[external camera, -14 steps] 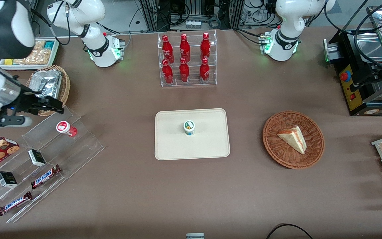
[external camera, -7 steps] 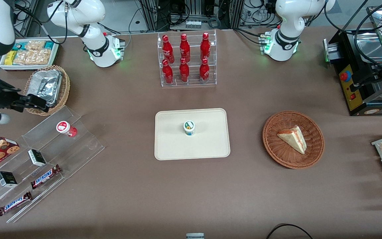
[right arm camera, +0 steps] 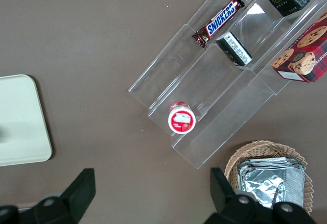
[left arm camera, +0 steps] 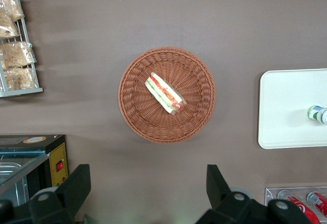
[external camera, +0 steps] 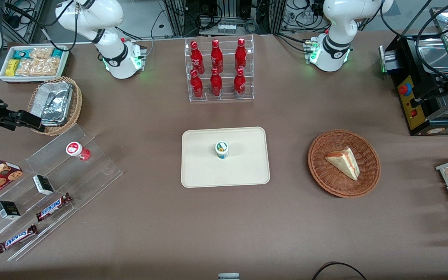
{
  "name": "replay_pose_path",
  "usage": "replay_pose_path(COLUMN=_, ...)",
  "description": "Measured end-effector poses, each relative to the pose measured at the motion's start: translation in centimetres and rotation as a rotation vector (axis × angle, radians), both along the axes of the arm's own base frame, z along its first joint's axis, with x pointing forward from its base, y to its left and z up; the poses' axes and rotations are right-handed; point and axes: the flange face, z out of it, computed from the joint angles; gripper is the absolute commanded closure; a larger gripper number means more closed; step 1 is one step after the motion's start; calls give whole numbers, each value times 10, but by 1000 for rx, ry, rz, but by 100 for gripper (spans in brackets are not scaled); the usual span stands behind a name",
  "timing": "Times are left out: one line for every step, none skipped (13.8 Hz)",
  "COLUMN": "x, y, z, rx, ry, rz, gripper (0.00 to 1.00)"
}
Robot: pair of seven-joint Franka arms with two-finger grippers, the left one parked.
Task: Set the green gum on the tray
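green gum: white lid, green-yellow label | tray: cream | hand: black

A robotics laboratory arranged as a mock snack shop. Two white robot arm bases are bolted to a brown table, with cable bundles and equipment racks farther from the camera. Shop props include a clear rack of red bottles and stepped clear shelves of chocolate bars.
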Motion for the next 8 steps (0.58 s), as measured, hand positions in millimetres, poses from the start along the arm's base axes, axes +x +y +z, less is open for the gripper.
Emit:
replay_pose_path(x=0, y=0, z=0, rx=0, ry=0, rz=0, gripper=0)
replay_pose_path(x=0, y=0, z=1, rx=0, ry=-1, rz=1, gripper=0)
replay_pose_path(x=-1, y=0, z=1, rx=0, ry=-1, rz=0, gripper=0)
replay_pose_path(x=-1, y=-1, z=1, rx=0, ry=-1, rz=0, gripper=0)
replay_pose_path(x=-1, y=-1, z=2, rx=1, ry=-2, rz=4, gripper=0)
replay_pose_path(x=-1, y=-2, z=2, rx=1, ry=-3, rz=9, gripper=0)
replay_pose_path(x=-2, y=-5, z=3, rx=1, ry=-4, rz=11, gripper=0)
replay_pose_path(x=-2, y=-7, z=3, rx=1, ry=-5, rz=10, gripper=0)
